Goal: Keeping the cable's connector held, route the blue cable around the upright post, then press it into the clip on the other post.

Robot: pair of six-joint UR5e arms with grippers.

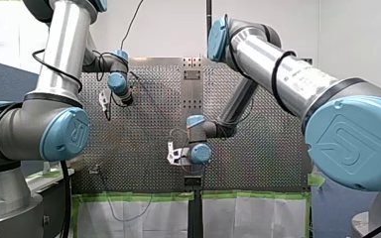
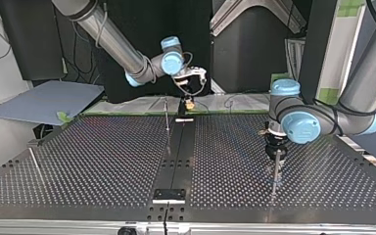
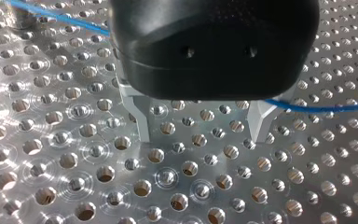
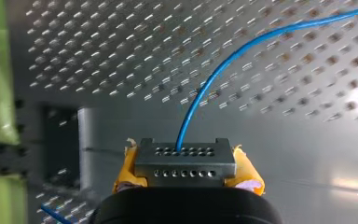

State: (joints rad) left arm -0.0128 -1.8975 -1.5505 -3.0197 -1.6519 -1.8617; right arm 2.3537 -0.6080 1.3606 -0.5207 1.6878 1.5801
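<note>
In the right wrist view my right gripper is shut with its yellow pads on the grey connector. The blue cable rises out of the connector and curves off over the perforated table. In the top view that gripper hangs over the far edge with the connector below it. My left gripper is open close above the plate, with nothing between its metal fingers. The blue cable runs in front of the right-hand finger. In the top view my left gripper points down just behind a thin upright post.
A second thin post stands near the table's middle at the far side, and a slanted rod at the top view's left. A black block sits on the dark centre strip at the near edge. A grey board lies beyond the table.
</note>
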